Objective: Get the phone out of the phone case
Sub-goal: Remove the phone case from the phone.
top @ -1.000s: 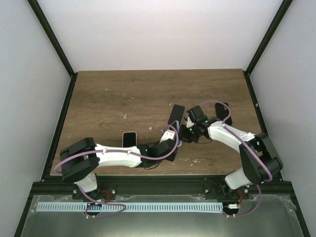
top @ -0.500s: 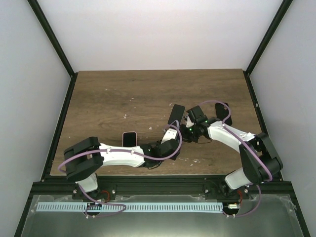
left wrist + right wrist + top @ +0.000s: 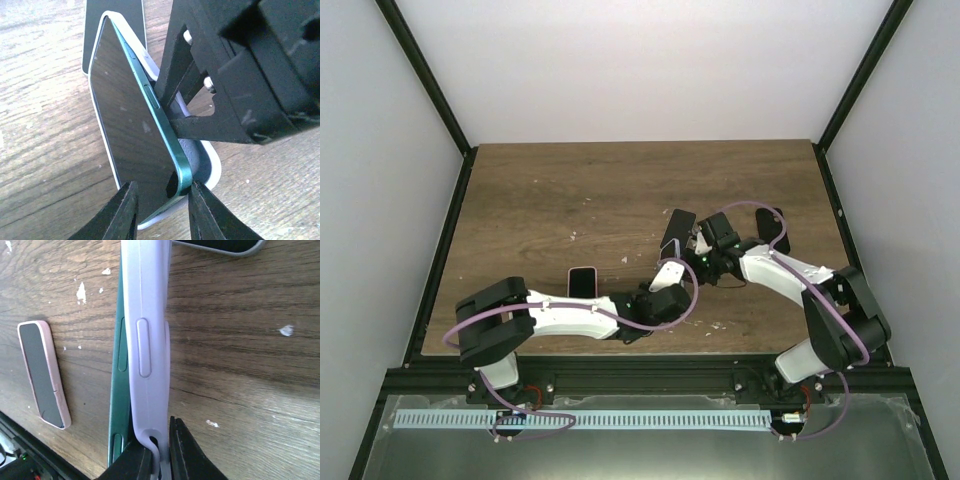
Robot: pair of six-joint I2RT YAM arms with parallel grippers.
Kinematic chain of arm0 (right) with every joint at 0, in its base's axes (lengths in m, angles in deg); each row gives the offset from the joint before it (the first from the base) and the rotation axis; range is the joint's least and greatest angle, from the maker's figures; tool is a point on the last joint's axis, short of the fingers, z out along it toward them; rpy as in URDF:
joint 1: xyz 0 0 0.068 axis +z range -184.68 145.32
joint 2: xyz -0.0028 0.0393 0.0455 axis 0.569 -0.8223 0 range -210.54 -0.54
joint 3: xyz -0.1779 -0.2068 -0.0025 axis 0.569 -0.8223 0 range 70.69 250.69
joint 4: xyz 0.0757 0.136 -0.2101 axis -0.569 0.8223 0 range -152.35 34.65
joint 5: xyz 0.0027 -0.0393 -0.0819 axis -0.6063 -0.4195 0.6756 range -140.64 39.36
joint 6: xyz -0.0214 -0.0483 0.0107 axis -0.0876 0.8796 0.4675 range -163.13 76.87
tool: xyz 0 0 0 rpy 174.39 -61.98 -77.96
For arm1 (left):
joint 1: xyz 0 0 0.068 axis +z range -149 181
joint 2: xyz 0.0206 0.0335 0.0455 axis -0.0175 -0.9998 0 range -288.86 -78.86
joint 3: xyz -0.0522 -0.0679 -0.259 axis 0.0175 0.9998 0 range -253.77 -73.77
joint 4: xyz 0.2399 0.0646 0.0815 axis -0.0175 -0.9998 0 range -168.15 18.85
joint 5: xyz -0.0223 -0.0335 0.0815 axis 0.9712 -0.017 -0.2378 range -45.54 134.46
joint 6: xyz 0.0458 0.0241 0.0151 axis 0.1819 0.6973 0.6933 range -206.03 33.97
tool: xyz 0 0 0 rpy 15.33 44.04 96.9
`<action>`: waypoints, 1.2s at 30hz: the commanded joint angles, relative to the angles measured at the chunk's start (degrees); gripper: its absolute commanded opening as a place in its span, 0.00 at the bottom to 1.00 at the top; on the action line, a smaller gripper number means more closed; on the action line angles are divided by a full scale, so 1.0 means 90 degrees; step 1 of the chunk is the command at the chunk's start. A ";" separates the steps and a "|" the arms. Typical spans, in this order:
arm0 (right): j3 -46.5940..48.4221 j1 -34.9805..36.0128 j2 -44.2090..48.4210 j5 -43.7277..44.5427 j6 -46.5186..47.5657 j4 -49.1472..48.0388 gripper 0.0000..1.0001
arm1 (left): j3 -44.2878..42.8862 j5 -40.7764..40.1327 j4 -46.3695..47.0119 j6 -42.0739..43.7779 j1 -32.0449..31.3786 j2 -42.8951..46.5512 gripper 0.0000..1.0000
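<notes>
From above, we see the left gripper point(image 3: 669, 274) and right gripper point(image 3: 695, 257) meeting over the table point(image 3: 540, 200). The left wrist view shows the left gripper closing around the green-edged phone point(image 3: 135, 115), tilted partly out of its pale phone case point(image 3: 212, 169). The right wrist view shows the right gripper pinching the phone case's edge

At the middle of the table point(image 3: 540, 200) the phone point(image 3: 135, 125) stands on edge, tilted partly out of the phone case point(image 3: 207, 165); the left gripper point(image 3: 160, 205) is closing around its near end; the right gripper point(image 3: 160, 450) pinches the case from the right; a second phone point(image 3: 582, 281) lies flat to the left, nearer the front; a third phone point(image 3: 115, 30) lies flat just behind.
</notes>
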 commanded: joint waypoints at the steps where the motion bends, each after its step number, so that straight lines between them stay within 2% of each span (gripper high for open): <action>1: -0.0069 0.0050 -0.0012 -0.1145 0.0110 -0.0055 0.01 | -0.0051 -0.0933 -0.0202 0.0454 0.0141 -0.0209 0.28; 5: -0.0054 0.0059 0.0007 -0.1256 0.0127 -0.0072 0.01 | -0.0008 -0.1013 0.0155 0.0975 0.0135 -0.0325 0.26; 12: -0.0057 0.0060 0.0059 -0.1424 0.0127 -0.0062 0.01 | -0.0457 -0.1591 -0.0099 0.1459 0.0116 -0.0680 0.15; 17: 0.0000 0.0050 0.0049 -0.1436 0.0123 -0.0060 0.01 | -0.0649 -0.1805 -0.0362 0.1565 0.0090 -0.0688 0.00; 24: 0.0168 0.0050 0.0168 -0.0988 0.0189 0.0014 0.01 | -0.0281 -0.1957 -0.0445 0.1316 0.0069 -0.0058 0.00; 32: 0.0233 0.0249 0.0421 0.1102 0.1106 0.0104 0.01 | 0.0352 -0.1822 -0.0549 0.0510 0.0070 0.1155 0.00; 36: 0.0350 0.0255 0.0454 0.1101 0.1077 0.0075 0.01 | 0.0588 -0.1803 -0.0517 0.0404 0.0069 0.1415 0.00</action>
